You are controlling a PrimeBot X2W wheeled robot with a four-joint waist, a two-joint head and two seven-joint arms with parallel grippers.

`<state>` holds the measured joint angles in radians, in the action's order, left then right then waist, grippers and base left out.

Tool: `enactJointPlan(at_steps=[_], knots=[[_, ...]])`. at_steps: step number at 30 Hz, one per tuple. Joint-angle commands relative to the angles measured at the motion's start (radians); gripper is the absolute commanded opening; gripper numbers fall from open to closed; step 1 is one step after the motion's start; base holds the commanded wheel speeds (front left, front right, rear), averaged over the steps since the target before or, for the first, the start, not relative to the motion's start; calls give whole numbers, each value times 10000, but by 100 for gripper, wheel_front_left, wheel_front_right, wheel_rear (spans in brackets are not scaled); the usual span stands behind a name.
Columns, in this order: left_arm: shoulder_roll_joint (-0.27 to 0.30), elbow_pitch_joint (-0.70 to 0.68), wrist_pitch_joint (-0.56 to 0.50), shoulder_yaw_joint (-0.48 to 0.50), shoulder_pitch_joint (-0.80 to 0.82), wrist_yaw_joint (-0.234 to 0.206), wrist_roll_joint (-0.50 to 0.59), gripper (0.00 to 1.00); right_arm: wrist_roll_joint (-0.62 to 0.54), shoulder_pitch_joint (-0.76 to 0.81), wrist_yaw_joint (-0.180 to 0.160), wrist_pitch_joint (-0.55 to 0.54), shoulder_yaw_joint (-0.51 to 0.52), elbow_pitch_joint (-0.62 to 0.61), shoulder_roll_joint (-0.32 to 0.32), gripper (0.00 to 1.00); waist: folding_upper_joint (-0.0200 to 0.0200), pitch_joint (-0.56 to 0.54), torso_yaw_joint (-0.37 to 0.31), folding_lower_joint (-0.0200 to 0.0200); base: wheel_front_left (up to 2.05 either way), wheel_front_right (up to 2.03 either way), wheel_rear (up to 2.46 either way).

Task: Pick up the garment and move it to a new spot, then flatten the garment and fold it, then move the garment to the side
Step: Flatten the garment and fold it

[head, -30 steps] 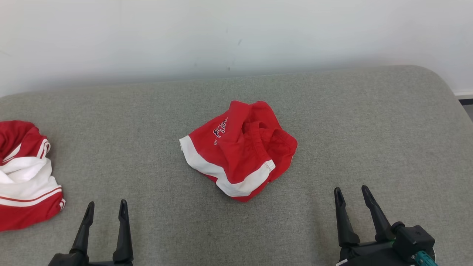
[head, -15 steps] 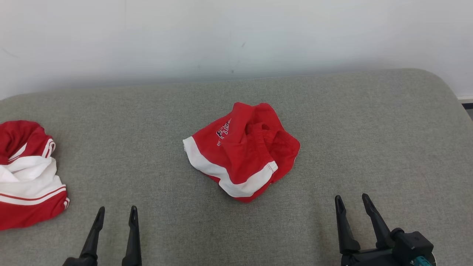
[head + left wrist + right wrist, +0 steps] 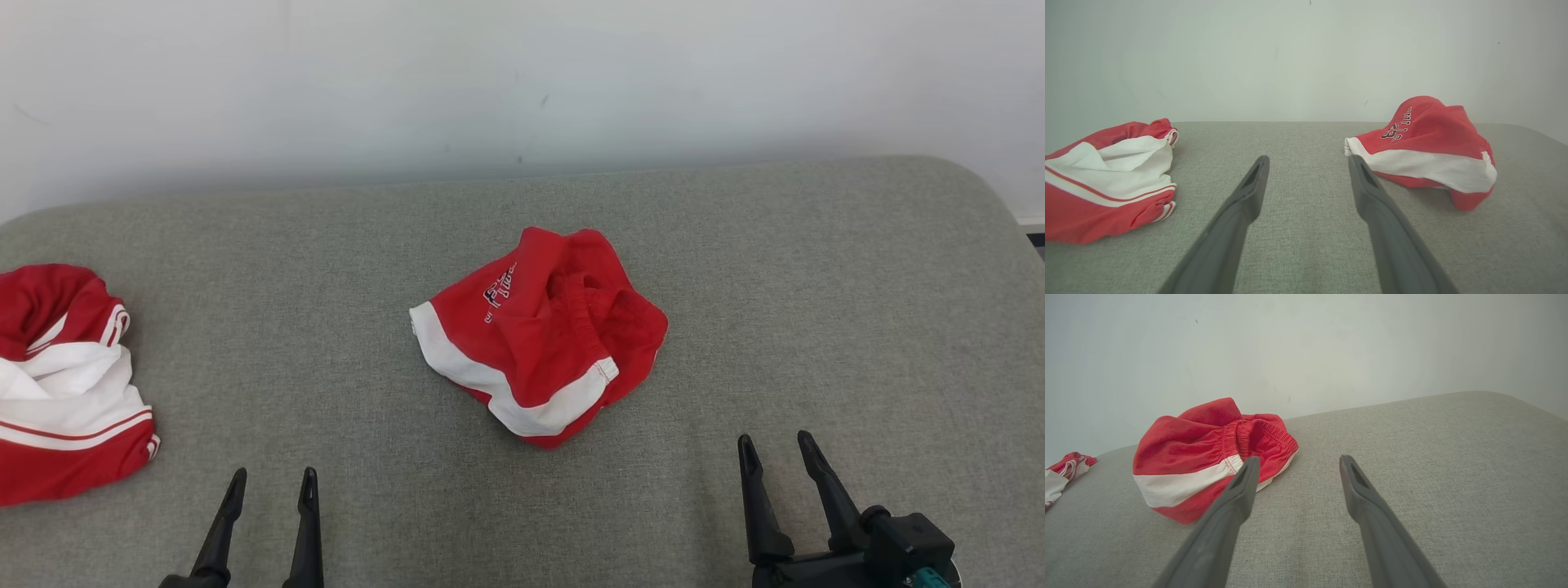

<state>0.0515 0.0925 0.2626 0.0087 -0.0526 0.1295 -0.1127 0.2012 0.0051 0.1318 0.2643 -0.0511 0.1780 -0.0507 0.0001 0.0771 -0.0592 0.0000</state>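
My left gripper (image 3: 273, 474) sits over the near edge of the padded surface (image 3: 816, 286), left of the middle. Its two long, dark, tapering fingers are spread wide with nothing between them. My right gripper (image 3: 774, 438) is over the same edge towards the right, parted just as wide and empty too. The surface is covered in a grey, coarsely woven cloth and curves into a rounded corner at the far right, where it meets a plain pale wall (image 3: 522, 82). The red shorts (image 3: 539, 339) lie in a crumpled mound about midway across the surface, well clear of both my grippers. They are soft matte cloth with a broad white hem band (image 3: 490, 388) along the near side, dark lettering (image 3: 500, 287) on the upper fold, and a gathered, ribbed elastic waistband (image 3: 1241, 437) puckered open on the right. At the left edge a second red-and-white garment (image 3: 65, 384) lies rumpled, with thin red stripes crossing its white panel.
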Motion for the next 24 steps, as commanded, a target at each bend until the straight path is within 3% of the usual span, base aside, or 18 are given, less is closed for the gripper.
enactJointPlan(at_steps=[1, 24], knots=[[-17, 36, 28, 12, -71, 10, 16, 100, -37, 101, -22, 6, -6, 18, 10, 100, -1, -5, 4, 0, 0, 0, 0], [-19, -62, 28, 12, -80, 11, -132, 100, -58, 98, -22, 6, 14, 47, 10, 100, -1, 6, 55, 0, 0, 0, 0]])
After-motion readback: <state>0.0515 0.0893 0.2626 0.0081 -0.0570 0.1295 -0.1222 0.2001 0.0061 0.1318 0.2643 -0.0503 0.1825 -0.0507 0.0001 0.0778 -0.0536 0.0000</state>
